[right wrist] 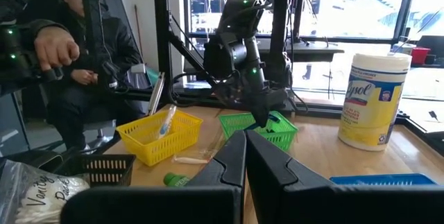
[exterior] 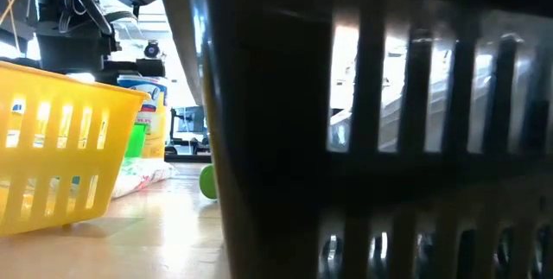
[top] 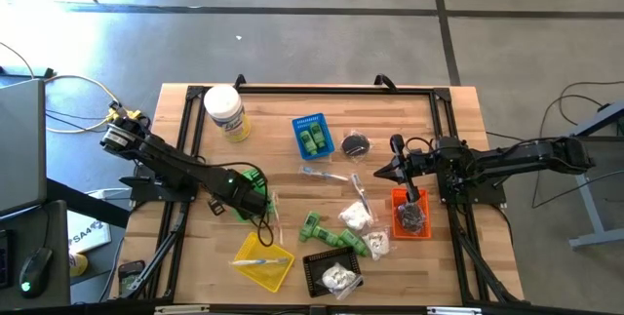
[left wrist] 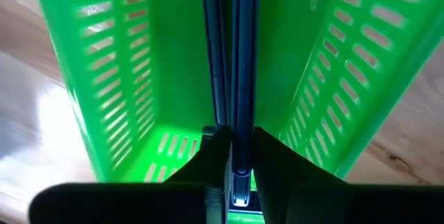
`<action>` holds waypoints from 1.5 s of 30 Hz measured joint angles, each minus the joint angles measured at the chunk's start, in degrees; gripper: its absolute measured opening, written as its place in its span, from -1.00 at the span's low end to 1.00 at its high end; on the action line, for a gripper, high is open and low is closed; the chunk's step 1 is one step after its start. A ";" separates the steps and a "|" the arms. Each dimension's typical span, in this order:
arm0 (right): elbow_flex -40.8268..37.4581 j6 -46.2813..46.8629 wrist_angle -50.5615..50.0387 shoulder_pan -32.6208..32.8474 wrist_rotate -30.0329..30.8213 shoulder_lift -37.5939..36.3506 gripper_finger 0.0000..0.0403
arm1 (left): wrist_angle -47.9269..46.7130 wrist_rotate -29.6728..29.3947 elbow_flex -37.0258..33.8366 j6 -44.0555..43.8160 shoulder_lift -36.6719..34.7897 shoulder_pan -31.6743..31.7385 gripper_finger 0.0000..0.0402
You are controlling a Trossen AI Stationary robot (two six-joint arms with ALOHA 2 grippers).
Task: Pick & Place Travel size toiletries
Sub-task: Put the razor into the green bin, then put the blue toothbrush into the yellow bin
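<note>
L gripper (top: pixel 252 196) sits down inside the green basket (top: pixel 251 190), fingers (left wrist: pixel 215 148) slightly open at a thin dark stick (left wrist: pixel 232 57) that stands between the basket's walls. R gripper (top: pixel 402 171) hovers w/ fingers closed, nothing between them; orange basket (top: pixel 411 215) w/ small black pieces (top: pixel 413 216) just beside its tip. Toiletries lie btwn the two grippers: green bottles (top: pixel 339 239), white packets (top: pixel 355 216), pale sticks (top: pixel 327 175) on the table (top: pixel 292 130). Two more green bottles in the blue basket (top: pixel 312 136), a stick in the yellow basket (top: pixel 263 261), a white packet in the black basket (top: pixel 332 273). White jar (top: pixel 225 112) sits well apart from L gripper.
</note>
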 joint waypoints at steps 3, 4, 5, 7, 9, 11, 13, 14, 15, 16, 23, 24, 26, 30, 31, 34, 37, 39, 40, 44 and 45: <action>0.00 0.00 0.00 0.00 0.00 0.02 -0.98 | 0.61 -0.13 -0.01 0.12 0.00 0.14 -0.78; 0.00 0.00 0.00 0.00 0.00 0.01 -0.98 | 1.01 -0.19 -0.02 0.10 0.00 0.54 -0.78; 0.00 0.00 0.00 0.00 0.00 -0.01 -0.98 | 1.42 -0.17 0.00 0.00 0.00 0.89 -0.77; 0.00 0.00 0.00 0.00 0.00 0.00 -0.98 | 1.80 -0.23 0.00 -0.85 0.00 1.58 -0.77; 0.00 0.00 0.00 -0.01 -0.01 -0.01 -0.98 | 2.09 -0.38 0.00 -1.45 0.00 2.33 -0.76; 0.00 0.00 0.00 -0.02 0.00 0.00 -0.98 | 2.18 0.01 0.00 -1.88 0.00 2.80 -0.76; 0.00 0.00 0.00 0.00 -0.02 0.00 -0.98 | 2.37 0.53 0.00 -2.74 0.00 3.22 -0.76; 0.00 0.00 -0.02 0.00 -0.02 0.02 -0.98 | 2.48 0.73 0.00 -3.06 0.00 3.49 -0.76; 0.00 0.00 -0.02 -0.02 0.00 0.00 -0.98 | 2.56 1.22 0.00 -3.54 0.00 3.70 -0.75; 0.00 0.00 -0.02 0.00 -0.02 0.02 -0.98 | 2.62 2.00 0.00 -4.13 0.00 3.96 -0.75; 0.00 0.00 -0.02 0.00 -0.02 -0.01 -0.98 | 2.83 4.10 0.04 -7.42 0.00 4.90 -0.45; 0.00 0.00 -0.02 0.00 -0.02 -0.01 -0.98 | 2.81 3.76 0.04 -7.41 0.00 4.90 -0.40; 0.00 0.00 -0.02 -0.02 -0.02 0.00 -0.98 | 2.51 2.49 0.04 -7.41 0.01 4.87 -0.31; 0.00 0.00 -0.02 -0.02 -0.02 -0.01 -0.98 | -1.64 -2.39 1.05 -7.44 0.04 4.87 -0.22; 0.00 0.00 -0.02 0.00 -0.03 0.01 -0.98 | -3.58 -2.74 1.95 -7.62 0.04 4.87 -0.21; 0.00 0.00 -0.02 0.00 -0.04 -0.01 -0.98 | -8.94 -2.77 5.36 -9.28 0.04 4.87 -0.21; 0.00 0.00 -0.02 -0.01 -0.02 -0.01 -0.98 | -12.66 -2.77 9.29 -10.99 0.04 4.87 -0.21; 0.00 0.00 -0.02 0.00 -0.02 0.01 -0.98 | -12.16 -2.74 11.33 -12.24 -0.89 4.87 -0.21; 0.00 0.00 -0.02 -0.02 -0.02 0.02 -0.98 | -11.70 -2.54 12.22 -12.68 -1.65 4.87 -0.21; 0.00 0.00 -0.25 0.00 -0.02 0.00 -0.98 | -5.50 -1.68 14.27 -14.06 -4.11 4.87 -0.21; 0.00 0.00 -0.28 -0.02 -0.02 -0.01 -0.98 | -3.83 -1.46 14.48 -14.83 -4.77 4.87 -0.21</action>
